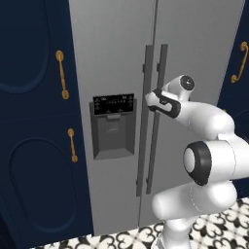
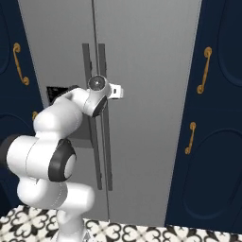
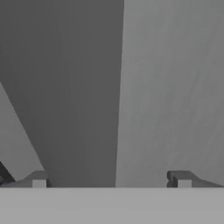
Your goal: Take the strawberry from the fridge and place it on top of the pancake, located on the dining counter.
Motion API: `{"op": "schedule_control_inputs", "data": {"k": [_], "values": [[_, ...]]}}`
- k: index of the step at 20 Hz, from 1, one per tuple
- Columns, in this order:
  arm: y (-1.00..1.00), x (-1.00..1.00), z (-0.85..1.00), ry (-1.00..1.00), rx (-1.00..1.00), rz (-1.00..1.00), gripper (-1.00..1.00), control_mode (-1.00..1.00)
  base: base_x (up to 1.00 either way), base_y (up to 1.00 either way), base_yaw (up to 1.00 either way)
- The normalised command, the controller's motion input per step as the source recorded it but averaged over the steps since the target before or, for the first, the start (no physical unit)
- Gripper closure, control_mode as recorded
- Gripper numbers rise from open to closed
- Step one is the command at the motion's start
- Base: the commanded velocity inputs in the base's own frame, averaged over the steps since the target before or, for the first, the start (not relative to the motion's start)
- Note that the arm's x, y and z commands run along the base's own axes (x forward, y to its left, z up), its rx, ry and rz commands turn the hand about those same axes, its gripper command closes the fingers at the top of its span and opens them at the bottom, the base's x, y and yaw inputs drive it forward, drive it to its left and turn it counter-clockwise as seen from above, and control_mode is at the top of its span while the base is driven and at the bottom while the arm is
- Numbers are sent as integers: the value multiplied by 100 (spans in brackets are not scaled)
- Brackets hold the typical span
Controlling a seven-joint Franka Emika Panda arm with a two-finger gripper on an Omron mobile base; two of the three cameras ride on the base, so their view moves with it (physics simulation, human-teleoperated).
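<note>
The grey fridge (image 1: 112, 58) stands in front of me with both doors closed. Its two long dark handles (image 1: 161, 146) run down the middle. My gripper (image 1: 154, 95) reaches forward at handle height, up against the handles (image 2: 107, 156), and is seen from the other side as gripper (image 2: 121, 91). In the hand view my gripper (image 3: 110, 179) is open, with a dark vertical band of the fridge front (image 3: 78, 87) close ahead between the fingertips (image 3: 39, 179). Nothing is held. The strawberry is hidden behind the closed doors. The pancake and the dining counter are out of view.
Navy cabinets with gold handles flank the fridge on the left (image 1: 62, 75) and on the right (image 2: 204, 71). A black dispenser panel (image 1: 113, 126) sits in the left door. Black-and-white patterned tiles (image 1: 219, 228) cover the floor below.
</note>
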Motion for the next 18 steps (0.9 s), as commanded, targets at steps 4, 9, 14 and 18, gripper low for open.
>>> {"op": "schedule_control_inputs", "data": {"k": [4,9,14,18], "values": [[0,65,-4,0,0,0,-100,-100,0,0,0],[0,48,0,0,0,0,100,-100,0,0,0],[0,12,0,0,0,0,100,-100,0,0,0],[-35,-35,0,2,0,-6,100,-100,0,0,0]]}}
